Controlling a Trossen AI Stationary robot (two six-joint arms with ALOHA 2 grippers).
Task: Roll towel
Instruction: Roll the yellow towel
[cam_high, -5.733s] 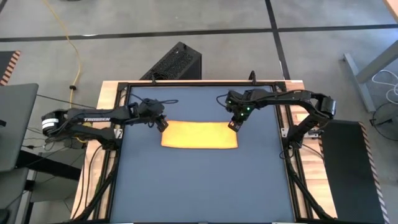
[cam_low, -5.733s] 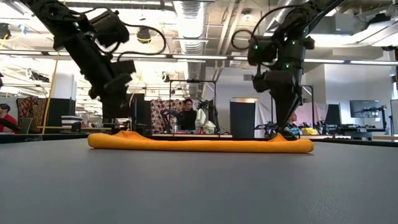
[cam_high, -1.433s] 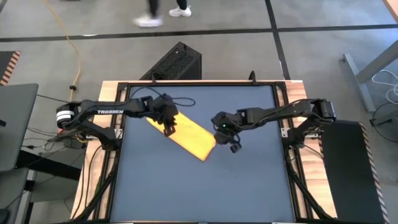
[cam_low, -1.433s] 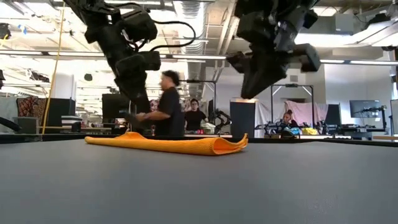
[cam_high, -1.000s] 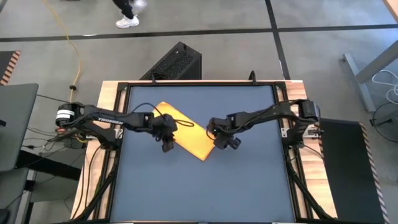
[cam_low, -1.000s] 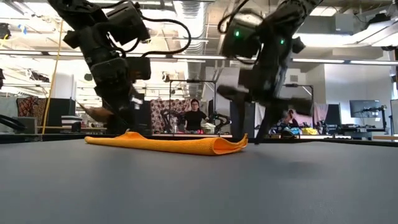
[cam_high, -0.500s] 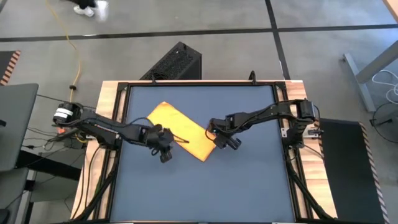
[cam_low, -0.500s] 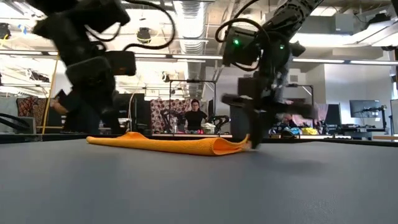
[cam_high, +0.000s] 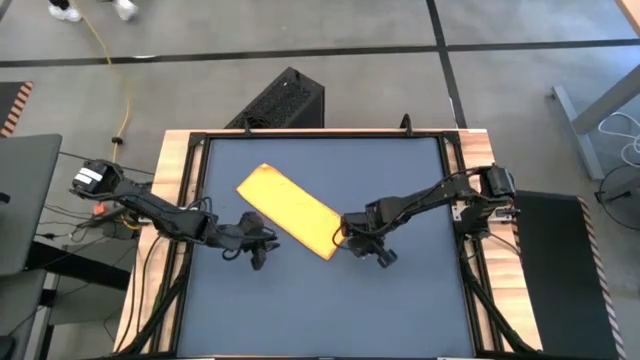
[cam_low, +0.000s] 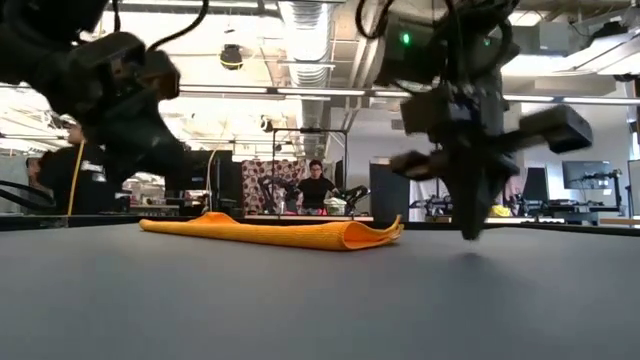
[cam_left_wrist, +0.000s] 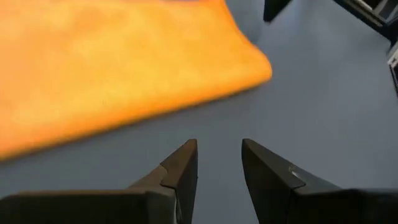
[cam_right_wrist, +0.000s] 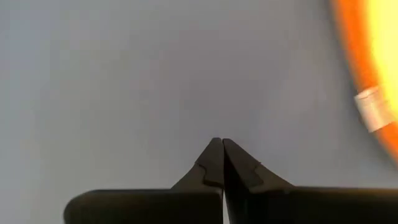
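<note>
The yellow-orange towel (cam_high: 291, 211) lies flat on the dark table as a folded narrow strip, running diagonally from far left to near right. It also shows in the low view (cam_low: 275, 232) and the left wrist view (cam_left_wrist: 118, 74). My left gripper (cam_high: 258, 256) is open and empty just off the strip's near long edge, its fingers (cam_left_wrist: 181, 165) pointing at it. My right gripper (cam_high: 362, 247) is shut and empty, low over the table beside the strip's near right end (cam_low: 392, 229). The towel's edge, with a small white tag (cam_right_wrist: 372, 109), shows in the right wrist view.
The dark table mat (cam_high: 320, 310) has open room on its near half. A black frame rail (cam_high: 196, 200) borders it at the left and another at the right. A black box (cam_high: 283, 100) stands on the floor behind the far edge. People sit in the room beyond (cam_low: 315, 185).
My left gripper has moved from the towel's left end toward the table's near edge. My right gripper has gone toward the near edge, past the strip's near right end, and come down low. The towel has turned from lying straight across the table to a diagonal.
</note>
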